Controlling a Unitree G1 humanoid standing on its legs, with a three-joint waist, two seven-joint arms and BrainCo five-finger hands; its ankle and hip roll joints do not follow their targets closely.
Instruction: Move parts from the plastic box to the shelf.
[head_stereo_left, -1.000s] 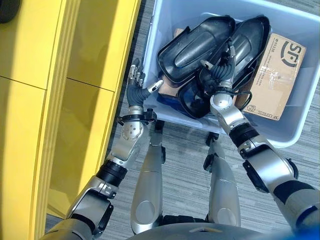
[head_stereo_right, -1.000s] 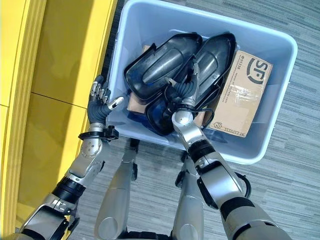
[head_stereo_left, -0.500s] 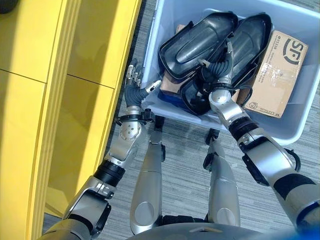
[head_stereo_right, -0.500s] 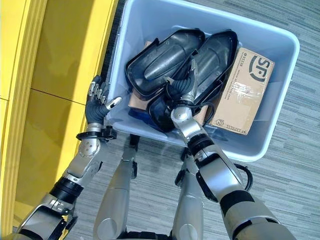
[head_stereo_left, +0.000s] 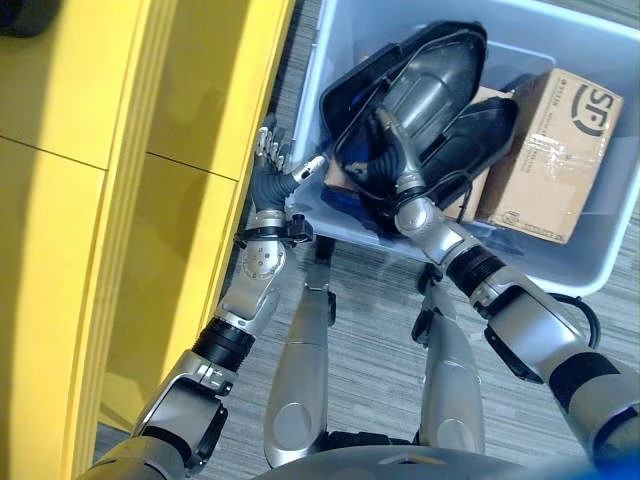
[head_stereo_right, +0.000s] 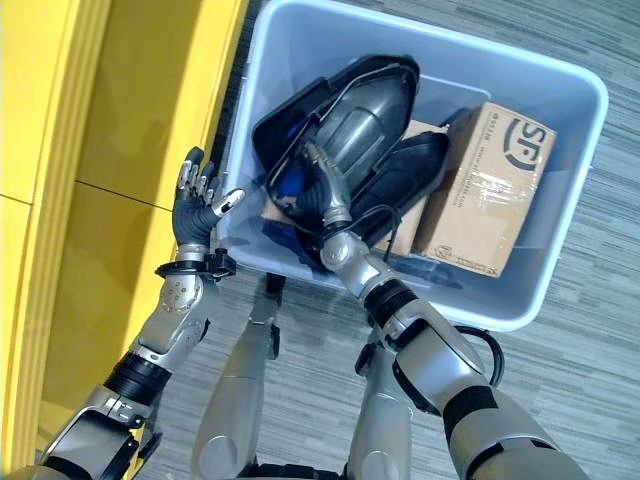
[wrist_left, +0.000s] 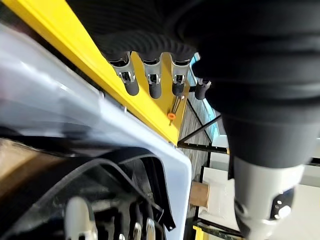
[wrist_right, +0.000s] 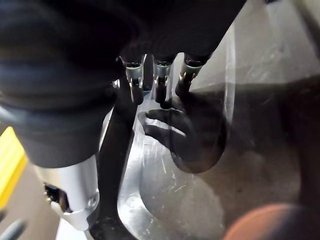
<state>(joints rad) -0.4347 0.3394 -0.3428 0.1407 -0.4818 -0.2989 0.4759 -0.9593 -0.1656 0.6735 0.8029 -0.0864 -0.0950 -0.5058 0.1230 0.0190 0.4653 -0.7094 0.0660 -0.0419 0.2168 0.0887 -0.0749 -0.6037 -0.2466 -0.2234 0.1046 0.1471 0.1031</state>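
Left eye view: pale blue plastic box (head_stereo_left: 585, 262) beside yellow shelf (head_stereo_left: 150, 150). Inside, two black moulded parts; upper part (head_stereo_left: 425, 85) tilted, right hand (head_stereo_left: 385, 160) open against its inside. Lower part (head_stereo_left: 480, 125) against a cardboard carton (head_stereo_left: 550, 150). Left hand (head_stereo_left: 275, 175) outside box wall, fingers relaxed, holding nothing

Right wrist view: fingers (wrist_right: 160, 90) open at the part's inner surface
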